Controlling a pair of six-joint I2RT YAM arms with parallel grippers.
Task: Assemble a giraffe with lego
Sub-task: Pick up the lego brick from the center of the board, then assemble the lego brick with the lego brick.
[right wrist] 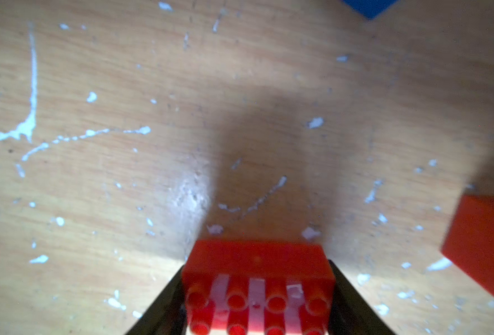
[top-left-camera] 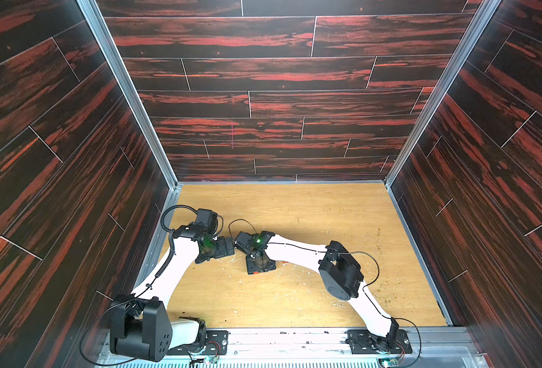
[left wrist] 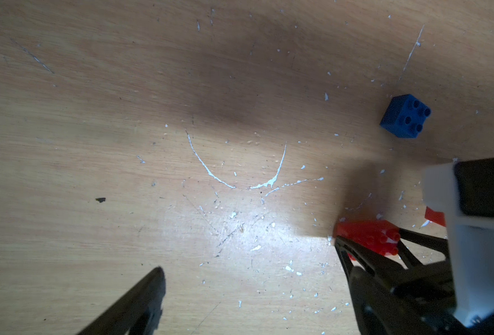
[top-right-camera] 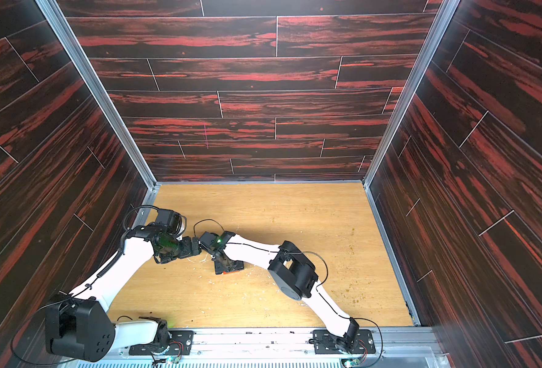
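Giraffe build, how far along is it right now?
No bricks in view look joined yet. In hand: the right tool grips the long red-orange brick at the table. The left tool is open and empty. Left to do: a dark blue square brick and another red-orange brick lie loose; other pieces are out of sight.

Both arms white link shells, black joint housings: left arm [top-left-camera: 180, 255], right arm [top-left-camera: 295, 251]. Small green light [top-left-camera: 258, 239] just behind right tool [top-left-camera: 258, 270]; thin black cable [top-left-camera: 374, 270] further back. Spiral coiled cable [top-left-camera: 164, 264] on left arm. Tapered black left tool finger [left wrist: 141, 298]. Screwed black base plate [top-left-camera: 379, 342].
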